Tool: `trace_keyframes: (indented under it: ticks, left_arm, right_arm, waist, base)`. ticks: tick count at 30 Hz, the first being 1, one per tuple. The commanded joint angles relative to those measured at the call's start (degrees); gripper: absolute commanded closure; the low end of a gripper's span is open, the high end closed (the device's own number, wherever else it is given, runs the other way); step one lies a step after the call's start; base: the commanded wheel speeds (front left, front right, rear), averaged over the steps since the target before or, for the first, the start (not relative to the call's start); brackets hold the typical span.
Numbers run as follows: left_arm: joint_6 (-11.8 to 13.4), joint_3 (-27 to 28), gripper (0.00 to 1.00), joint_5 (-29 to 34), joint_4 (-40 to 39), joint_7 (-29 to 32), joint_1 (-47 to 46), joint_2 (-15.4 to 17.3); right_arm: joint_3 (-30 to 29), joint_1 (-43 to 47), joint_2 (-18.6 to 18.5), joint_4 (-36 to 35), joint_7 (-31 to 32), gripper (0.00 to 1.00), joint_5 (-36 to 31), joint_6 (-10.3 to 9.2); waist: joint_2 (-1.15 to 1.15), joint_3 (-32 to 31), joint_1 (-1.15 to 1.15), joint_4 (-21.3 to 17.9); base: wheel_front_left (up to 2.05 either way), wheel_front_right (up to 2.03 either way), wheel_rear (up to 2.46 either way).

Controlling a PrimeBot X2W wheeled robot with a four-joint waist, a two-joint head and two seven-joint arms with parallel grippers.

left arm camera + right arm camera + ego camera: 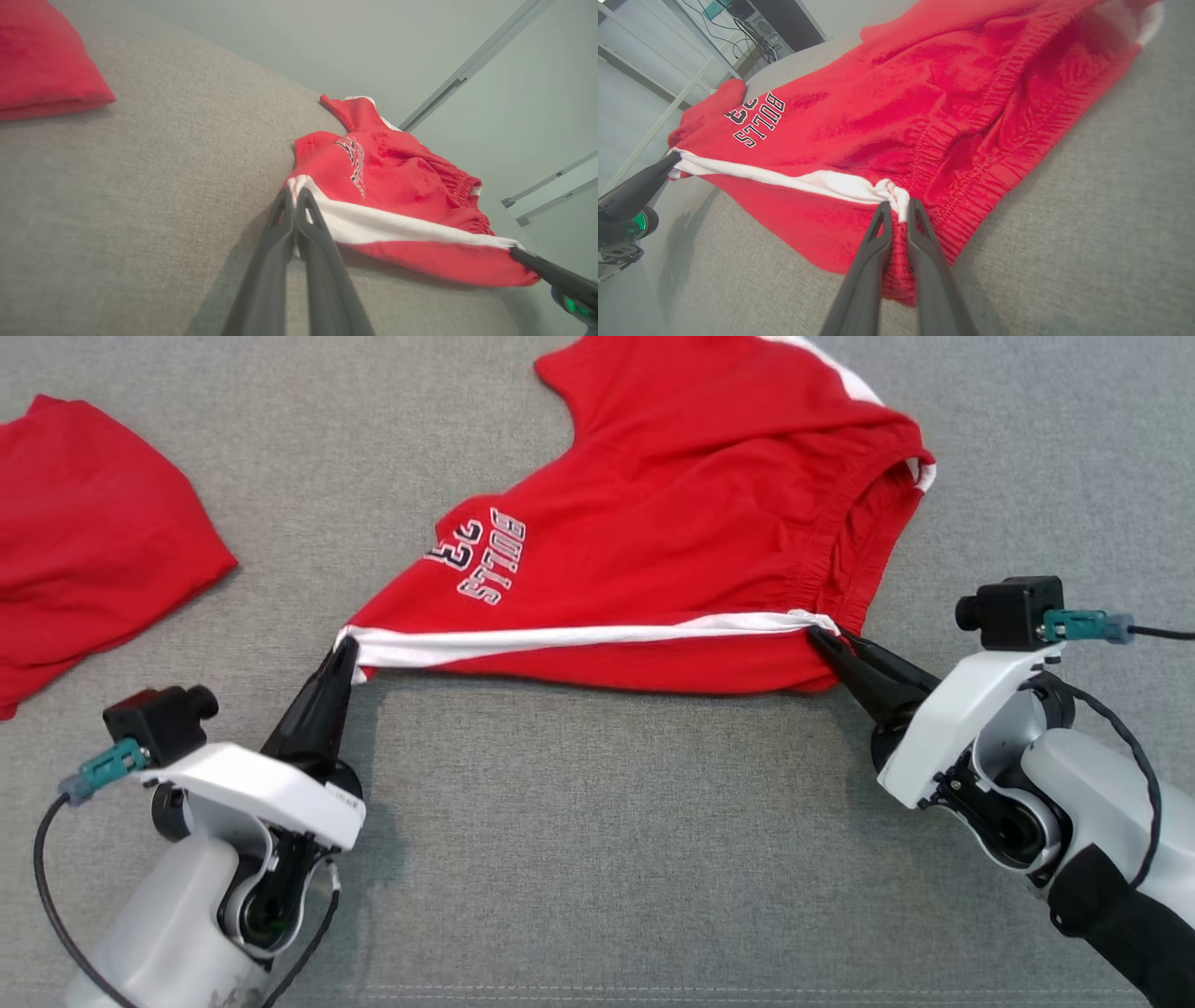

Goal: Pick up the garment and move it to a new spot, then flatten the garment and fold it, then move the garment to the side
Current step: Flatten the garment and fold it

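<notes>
1. The left gripper (344,655) was closed, its fingers pressed together and pinching a corner of the garment (672,523). It pointed up and slightly right in the head view.
2. The right gripper (823,637) was nearly closed, its tips nipping the garment at the waistband end. It pointed up and left.
3. The left forearm (168,933) entered from the lower left and the right forearm (1088,784) from the lower right.
4. The grippers were well apart, with their tips angled toward each other.

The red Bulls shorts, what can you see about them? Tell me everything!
The red shorts look like soft jersey cloth, with a white side stripe, a gathered elastic waistband and BULLS lettering near one leg hem. They lie rumpled on the grey fabric surface. The stripe edge is pulled taut: the left gripper has its jaws shut on the hem end, the right gripper on the waistband end.
</notes>
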Motion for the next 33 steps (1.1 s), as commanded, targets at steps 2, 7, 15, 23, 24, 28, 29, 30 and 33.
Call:
trace_keyframes:
  ticks: [2,7,15,23,24,28,29,30,33]
  left_arm:
    - [1.39,1.76,1.0,1.41,-3.43,-0.78,2.31,3.36]
    - [4.51,0.39,1.0,2.28,-9.06,0.46,8.2,4.95]
    - [9.95,-2.38,1.0,2.4,-17.6,2.79,17.28,4.99]
    - [13.65,-2.26,0.57,1.04,-21.0,3.94,22.48,5.63]
    - [13.75,-2.28,0.0,0.77,-20.92,4.26,22.56,5.59]
    - [14.56,-2.09,0.0,0.97,-20.76,4.55,22.47,6.06]
    - [14.67,-1.97,0.0,0.93,-21.3,4.52,22.6,6.21]
    - [14.95,-1.69,0.0,1.07,-22.04,4.24,22.68,6.45]
    - [16.81,-0.65,0.0,3.28,-25.09,2.48,22.67,8.1]
  right_arm:
    - [0.62,2.9,-2.01,-2.87,-2.21,1.0,-0.21,0.24]
    - [2.73,5.93,-4.35,-5.14,-2.98,1.0,-2.76,0.24]
    - [0.73,13.92,-7.77,-6.71,-3.68,1.0,-7.7,0.24]
    - [-6.53,20.73,-5.04,-6.31,-2.66,0.35,-13.36,0.24]
    - [-7.45,21.43,-4.22,-6.09,-2.44,0.0,-14.08,0.24]
    - [-11.07,24.14,-1.18,-6.48,-1.87,0.0,-16.25,0.24]
    - [-11.87,24.78,-0.76,-6.85,-1.64,0.0,-16.88,0.24]
    - [-12.97,25.47,-0.38,-7.25,-1.67,0.0,-17.4,0.24]
    - [-16.41,27.2,0.48,-8.69,-1.82,0.0,-20.01,0.24]
  waist:
    - [0.0,-1.11,0.0,0.6]
    - [0.0,-2.52,0.0,1.38]
    - [0.0,-4.87,0.0,1.72]
    - [0.0,-6.59,0.0,0.91]
    - [0.0,-6.83,0.0,0.87]
    - [0.0,-7.96,0.0,0.66]
    - [0.0,-8.25,0.0,0.56]
    - [0.0,-8.57,0.0,0.51]
    - [0.0,-9.43,0.0,0.23]
  base:
    - [0.0,0.0,0.0]
    - [0.0,0.0,0.0]
    - [0.0,0.0,0.0]
    - [0.0,0.0,0.0]
    - [0.0,0.0,0.0]
    - [0.0,0.0,0.0]
    - [0.0,0.0,0.0]
    - [0.0,0.0,0.0]
    - [0.0,0.0,0.0]
